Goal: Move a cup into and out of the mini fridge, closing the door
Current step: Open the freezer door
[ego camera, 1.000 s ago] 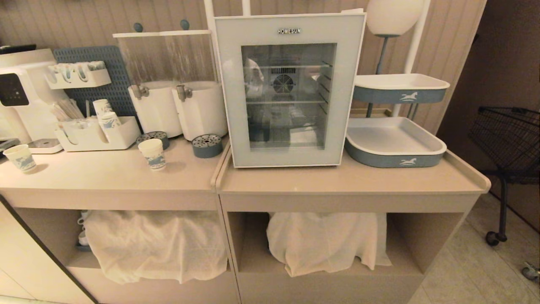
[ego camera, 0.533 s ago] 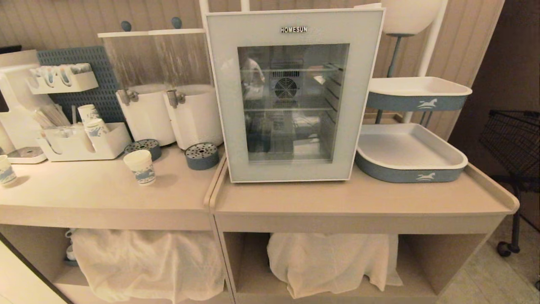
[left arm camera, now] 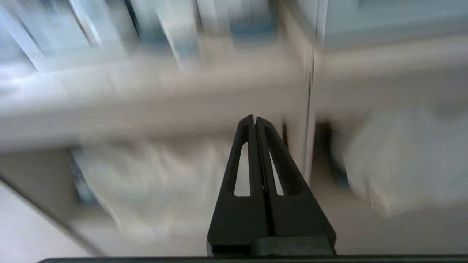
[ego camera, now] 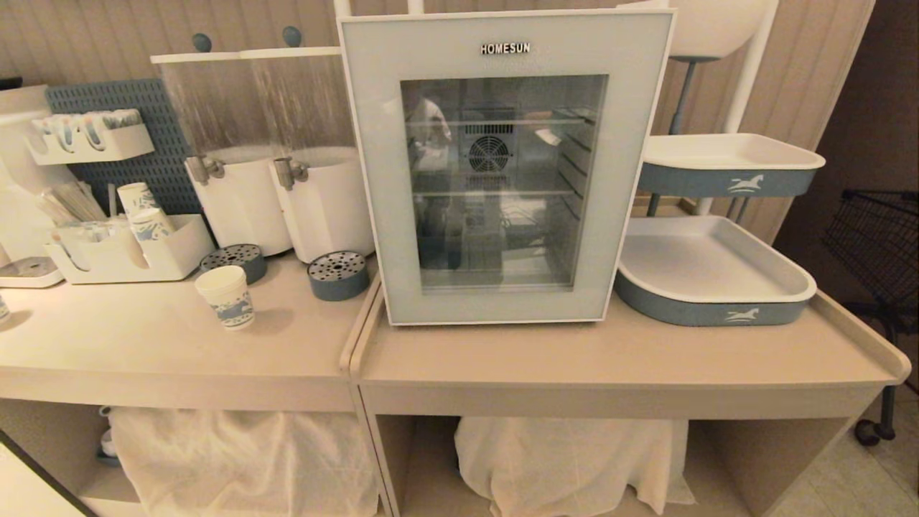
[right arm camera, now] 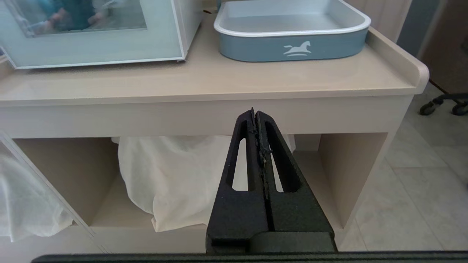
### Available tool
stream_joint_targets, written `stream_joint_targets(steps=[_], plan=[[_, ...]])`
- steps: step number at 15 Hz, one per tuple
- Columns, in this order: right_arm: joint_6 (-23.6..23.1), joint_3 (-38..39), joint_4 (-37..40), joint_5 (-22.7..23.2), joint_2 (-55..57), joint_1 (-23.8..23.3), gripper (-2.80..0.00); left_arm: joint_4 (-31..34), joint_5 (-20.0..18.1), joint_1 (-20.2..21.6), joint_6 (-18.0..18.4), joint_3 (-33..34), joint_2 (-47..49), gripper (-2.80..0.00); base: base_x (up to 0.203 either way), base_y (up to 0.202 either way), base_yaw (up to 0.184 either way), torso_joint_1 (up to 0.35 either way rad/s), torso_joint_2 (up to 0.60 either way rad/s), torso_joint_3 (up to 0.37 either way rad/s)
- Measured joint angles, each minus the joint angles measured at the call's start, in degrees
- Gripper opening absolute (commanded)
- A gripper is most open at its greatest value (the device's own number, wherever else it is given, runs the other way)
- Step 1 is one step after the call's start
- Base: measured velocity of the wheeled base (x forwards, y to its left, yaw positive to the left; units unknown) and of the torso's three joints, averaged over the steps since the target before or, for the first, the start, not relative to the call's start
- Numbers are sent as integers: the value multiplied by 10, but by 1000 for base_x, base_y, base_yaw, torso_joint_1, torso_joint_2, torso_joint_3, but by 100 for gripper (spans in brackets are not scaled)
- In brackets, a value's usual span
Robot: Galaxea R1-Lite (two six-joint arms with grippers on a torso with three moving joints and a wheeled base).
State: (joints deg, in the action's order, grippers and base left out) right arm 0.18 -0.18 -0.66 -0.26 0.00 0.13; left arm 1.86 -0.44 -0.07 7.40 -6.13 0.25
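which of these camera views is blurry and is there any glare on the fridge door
Left wrist view: smeared by motion blur, only the shut left gripper sharp. Right wrist view: crisp. Head view: warm and dim, reflections across the door glass, the cup casting a soft shadow.

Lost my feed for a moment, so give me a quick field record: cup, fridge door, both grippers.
cup: upright on the left counter, left of the mini fridge, apart from it
door: closed
left gripper: shut, empty, low before the counter front
right gripper: shut, empty, low before the counter front
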Motion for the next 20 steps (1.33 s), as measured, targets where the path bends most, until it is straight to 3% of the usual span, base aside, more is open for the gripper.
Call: stream_joint_targets(steps=[1, 3, 6, 8, 9, 11, 15, 16, 18, 20], plan=[[0, 0, 0, 0, 0, 0, -280, 23, -1, 0, 1, -56, 5, -280, 0, 0, 0, 0, 0, 0], [0, 0, 0, 0, 0, 1, -280, 86, -4, 0, -13, -231, 36, -280, 0, 0, 0, 0, 0, 0], [0, 0, 0, 0, 0, 1, -280, 210, -13, -6, -70, -542, 153, -280, 0, 0, 0, 0, 0, 0], [0, 0, 0, 0, 0, 1, -280, 298, -27, -26, -113, -710, 280, -280, 0, 0, 0, 0, 0, 0], [0, 0, 0, 0, 0, 0, -280, 336, -40, -40, -133, -766, 347, -280, 0, 0, 0, 0, 0, 0], [0, 0, 0, 0, 0, 0, -280, 361, -81, -60, -158, -815, 464, -280, 0, 0, 0, 0, 0, 0], [0, 0, 0, 0, 0, 1, -280, 301, -228, -61, -159, -835, 678, -280, 0, 0, 0, 0, 0, 0], [0, 0, 0, 0, 0, 1, -280, 279, -275, -51, -151, -835, 729, 0, 0, 0, 0, 0, 0, 0], [0, 0, 0, 0, 0, 1, -280, 228, -372, -23, -130, -836, 824, 0, 0, 0, 0, 0, 0, 0], [0, 0, 0, 0, 0, 1, -280, 173, -499, 11, -105, -839, 908, 0, 0, 0, 0, 0, 0, 0]])
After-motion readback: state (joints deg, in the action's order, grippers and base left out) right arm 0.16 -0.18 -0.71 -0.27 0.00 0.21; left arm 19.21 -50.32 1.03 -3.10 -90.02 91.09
